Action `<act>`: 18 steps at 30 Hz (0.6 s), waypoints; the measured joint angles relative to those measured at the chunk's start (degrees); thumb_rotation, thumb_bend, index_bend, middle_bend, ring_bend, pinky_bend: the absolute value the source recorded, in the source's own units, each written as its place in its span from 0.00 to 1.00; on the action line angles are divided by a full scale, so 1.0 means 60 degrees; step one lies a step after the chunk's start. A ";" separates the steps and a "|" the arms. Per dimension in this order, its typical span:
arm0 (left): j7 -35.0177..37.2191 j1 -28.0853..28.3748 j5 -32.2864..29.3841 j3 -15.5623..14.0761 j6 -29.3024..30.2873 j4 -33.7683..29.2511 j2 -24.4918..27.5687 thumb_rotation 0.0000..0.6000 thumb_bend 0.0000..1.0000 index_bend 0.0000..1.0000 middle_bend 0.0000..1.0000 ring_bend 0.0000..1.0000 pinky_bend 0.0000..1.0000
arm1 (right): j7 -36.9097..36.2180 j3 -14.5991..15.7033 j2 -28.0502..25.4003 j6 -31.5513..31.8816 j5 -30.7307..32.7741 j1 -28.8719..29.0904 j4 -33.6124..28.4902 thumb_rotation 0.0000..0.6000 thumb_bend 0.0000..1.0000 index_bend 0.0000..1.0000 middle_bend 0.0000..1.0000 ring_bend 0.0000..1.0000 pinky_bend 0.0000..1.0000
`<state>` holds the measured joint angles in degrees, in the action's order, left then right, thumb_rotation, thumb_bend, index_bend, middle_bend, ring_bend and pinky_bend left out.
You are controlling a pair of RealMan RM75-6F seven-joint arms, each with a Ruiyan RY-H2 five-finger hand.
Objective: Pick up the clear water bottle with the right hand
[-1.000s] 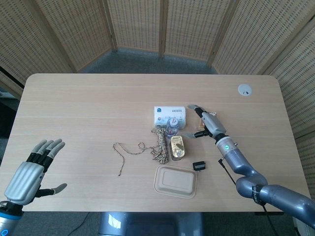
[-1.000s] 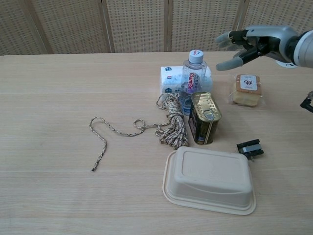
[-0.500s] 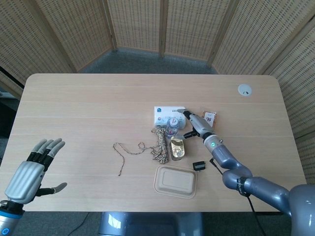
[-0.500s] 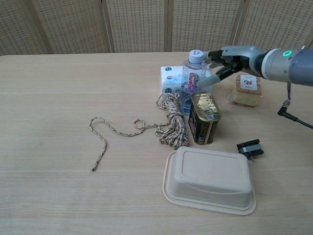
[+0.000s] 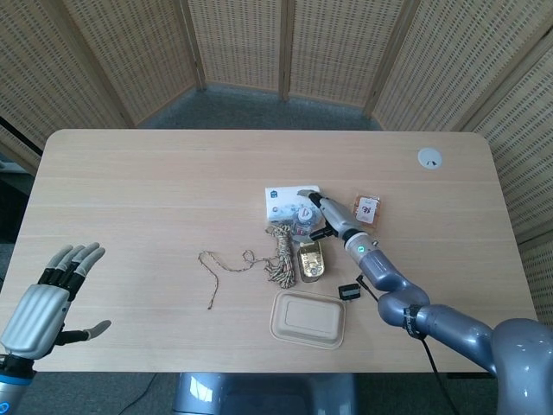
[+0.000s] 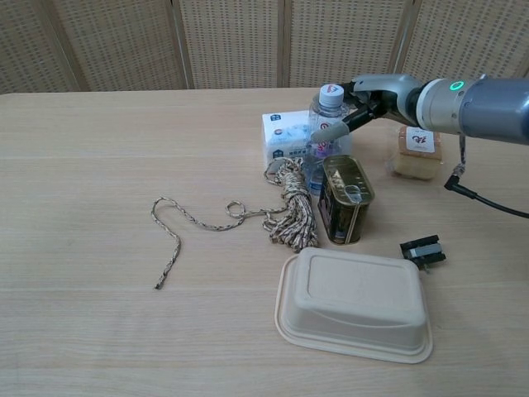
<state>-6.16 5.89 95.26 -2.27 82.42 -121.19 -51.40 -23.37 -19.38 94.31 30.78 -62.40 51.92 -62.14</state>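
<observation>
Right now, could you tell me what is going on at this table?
The robot's right hand has reached the clear water bottle and has its fingers around the upper part, though a firm grip cannot be confirmed. The bottle stands upright on the table, crowded by a white tissue pack, a coiled rope and a gold tin. The left hand hangs open at the table's near-left edge, holding nothing.
</observation>
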 measured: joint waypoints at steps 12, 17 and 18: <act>0.0000 -0.0042 0.0005 -0.0015 0.0037 0.0007 0.0017 1.00 0.15 0.00 0.00 0.00 0.00 | -0.0538 -0.0074 0.0363 0.0389 -0.0242 -0.0168 0.0308 0.96 0.08 0.18 0.06 0.02 0.20; -0.0010 -0.0050 -0.0012 -0.0003 0.0049 -0.0014 0.0041 1.00 0.15 0.00 0.00 0.00 0.00 | -0.0742 -0.0087 0.0413 0.0616 -0.0327 -0.0306 0.0359 1.00 0.08 0.27 0.17 0.13 0.36; -0.0011 -0.0046 -0.0017 -0.0002 0.0039 -0.0015 0.0038 1.00 0.15 0.00 0.00 0.00 0.00 | -0.0783 -0.0091 0.0419 0.0664 -0.0352 -0.0329 0.0359 1.00 0.08 0.30 0.20 0.16 0.40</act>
<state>-6.22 5.61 95.16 -2.28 82.65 -121.28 -51.17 -28.06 -19.93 96.82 34.76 -64.51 49.95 -59.98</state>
